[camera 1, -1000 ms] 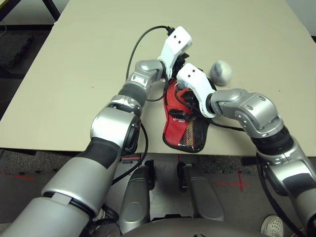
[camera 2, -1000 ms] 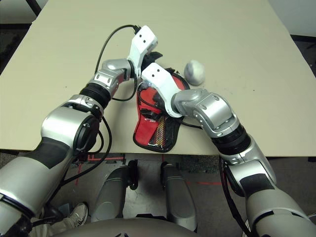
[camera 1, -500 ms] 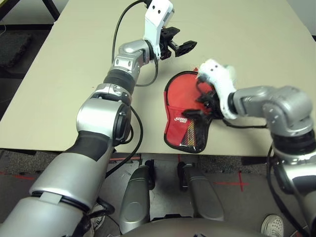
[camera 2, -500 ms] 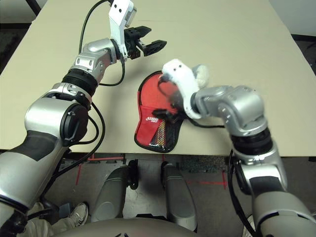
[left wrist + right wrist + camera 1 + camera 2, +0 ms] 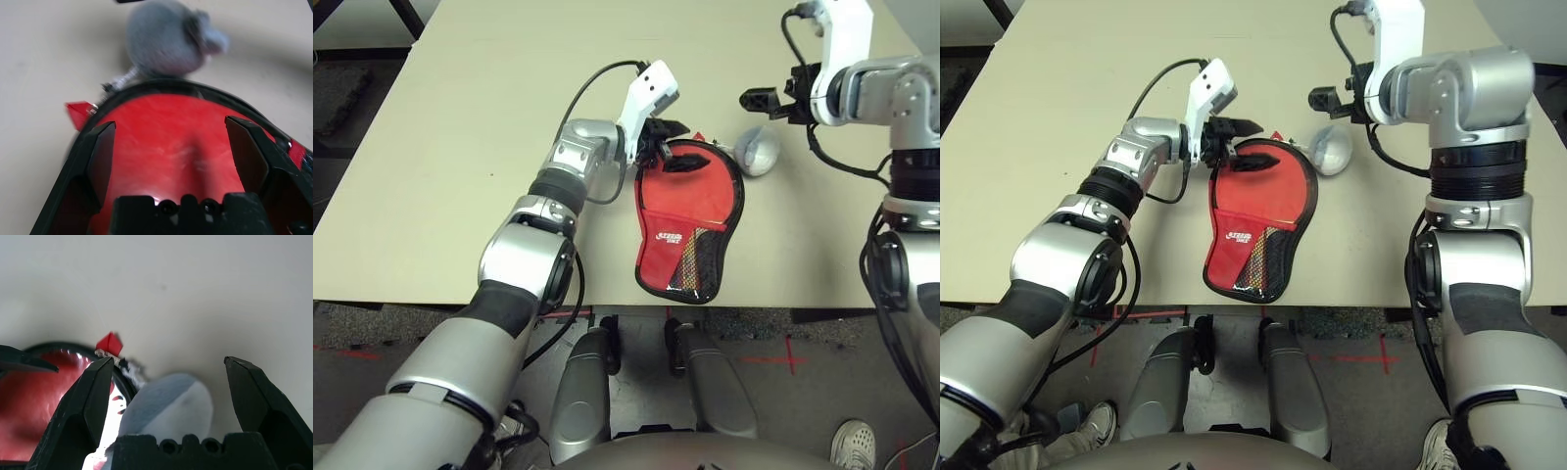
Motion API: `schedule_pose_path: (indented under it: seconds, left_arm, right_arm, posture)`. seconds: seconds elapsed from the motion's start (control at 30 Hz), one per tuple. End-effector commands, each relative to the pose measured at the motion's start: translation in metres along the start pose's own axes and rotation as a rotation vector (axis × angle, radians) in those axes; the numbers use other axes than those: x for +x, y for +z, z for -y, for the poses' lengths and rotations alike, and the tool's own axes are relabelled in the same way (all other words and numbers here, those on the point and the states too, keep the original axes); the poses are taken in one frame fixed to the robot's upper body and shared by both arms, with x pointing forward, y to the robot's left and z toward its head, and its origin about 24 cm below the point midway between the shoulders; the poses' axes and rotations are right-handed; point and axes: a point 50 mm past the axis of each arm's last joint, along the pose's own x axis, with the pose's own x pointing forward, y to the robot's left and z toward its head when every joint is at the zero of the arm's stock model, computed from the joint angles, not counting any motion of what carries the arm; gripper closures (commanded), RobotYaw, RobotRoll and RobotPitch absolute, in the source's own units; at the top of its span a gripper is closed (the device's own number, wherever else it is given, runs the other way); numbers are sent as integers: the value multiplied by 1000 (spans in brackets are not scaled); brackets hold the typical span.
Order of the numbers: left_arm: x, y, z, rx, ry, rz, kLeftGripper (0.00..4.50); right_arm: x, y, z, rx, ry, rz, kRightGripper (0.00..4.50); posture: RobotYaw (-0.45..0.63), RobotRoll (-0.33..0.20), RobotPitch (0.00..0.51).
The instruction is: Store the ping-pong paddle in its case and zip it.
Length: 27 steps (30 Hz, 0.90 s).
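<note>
Case (image 5: 690, 217) flat on table (image 5: 460, 127) – contents hidden | left tool (image 5: 674, 147) wide over it | right tool (image 5: 766, 99) wide

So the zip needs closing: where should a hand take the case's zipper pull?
Pinch the small red pull tab at the case's far rounded end, coming from above on the far side. It sticks out past the black rim, clear of the grey fabric lump.

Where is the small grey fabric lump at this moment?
In the left eye view, the grey lump lies on the table, just right of the red case's round end, below the right gripper.
</note>
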Motion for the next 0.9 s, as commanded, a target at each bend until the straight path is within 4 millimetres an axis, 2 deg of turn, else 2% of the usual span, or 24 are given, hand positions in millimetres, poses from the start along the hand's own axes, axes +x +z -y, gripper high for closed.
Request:
schedule_pose_path:
  seconds: [0.03,0.23,0.4,0.43,0.47,0.73,0.83,0.9]
  left_arm:
    - [5,-10,9,0,-68,-74,34]
    - [7,-17,16,-7,-119,-132,34]
    - [10,-21,17,-2,-112,-153,34]
    - [11,-22,17,19,-106,-164,0]
    - [12,-22,18,26,-108,-168,0]
    - [18,-27,20,-16,-106,-205,0]
    - [19,-29,20,-39,-92,-216,0]
    - [19,-30,18,-50,-70,-222,0]
  right_arm:
    - [9,-20,6,7,-35,-89,0]
    - [12,-42,11,24,-54,-193,0]
    - [15,-50,10,98,-33,-246,0]
    - [16,-51,11,105,-35,-250,396]
    - [17,-52,11,112,-39,-255,563]
    - [20,-58,18,103,-67,-263,3478]
    - [18,-58,25,67,-102,-251,4234]
    - [16,-58,32,22,-130,-245,4333]
  posture:
    - [-95,0,211]
    - [-99,0,204]
    - [-111,0,202]
    - [-112,0,201]
    - [-112,0,200]
    - [-113,0,195]
    - [-117,0,193]
    - [-117,0,193]
